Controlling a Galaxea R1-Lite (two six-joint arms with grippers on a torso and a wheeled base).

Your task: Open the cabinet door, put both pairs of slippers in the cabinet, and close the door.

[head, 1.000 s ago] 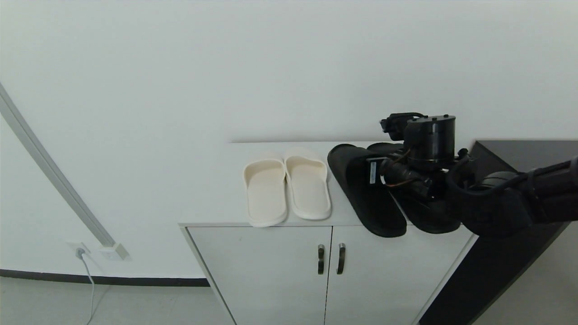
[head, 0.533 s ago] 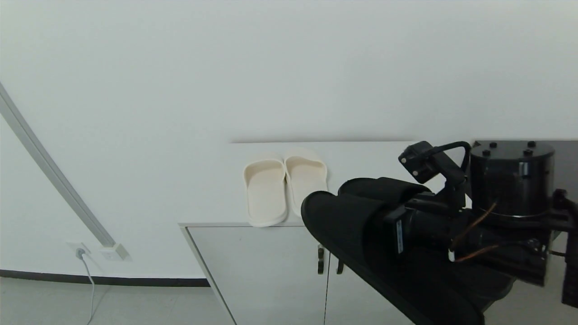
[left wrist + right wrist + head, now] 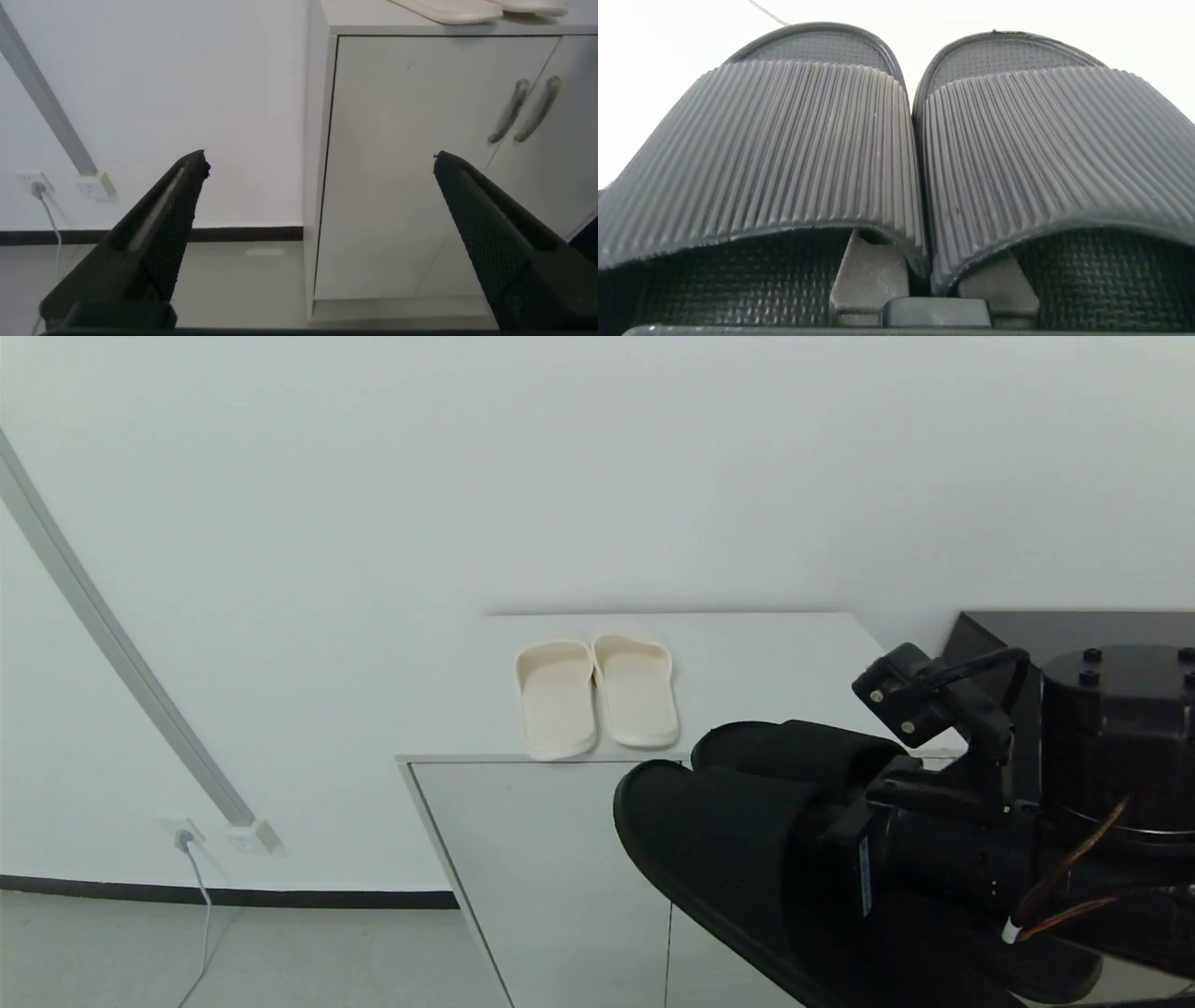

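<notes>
With cabinet [image 3: 551, 859] shut, lower-right right gripper [image 3: 929, 285] clamps black slippers [image 3: 728, 831] by straps [image 3: 803, 140] alone, risking a drop; left gripper [image 3: 320, 163] gapes.

I can read no words, numbers or signs anywhere. The only printed thing is a narrow white label [image 3: 864, 877] on the housing of my right tool [image 3: 932, 285], just behind the black slippers [image 3: 728, 840]. It carries dark marks, but they are too small for me to make out a single letter or digit.
</notes>
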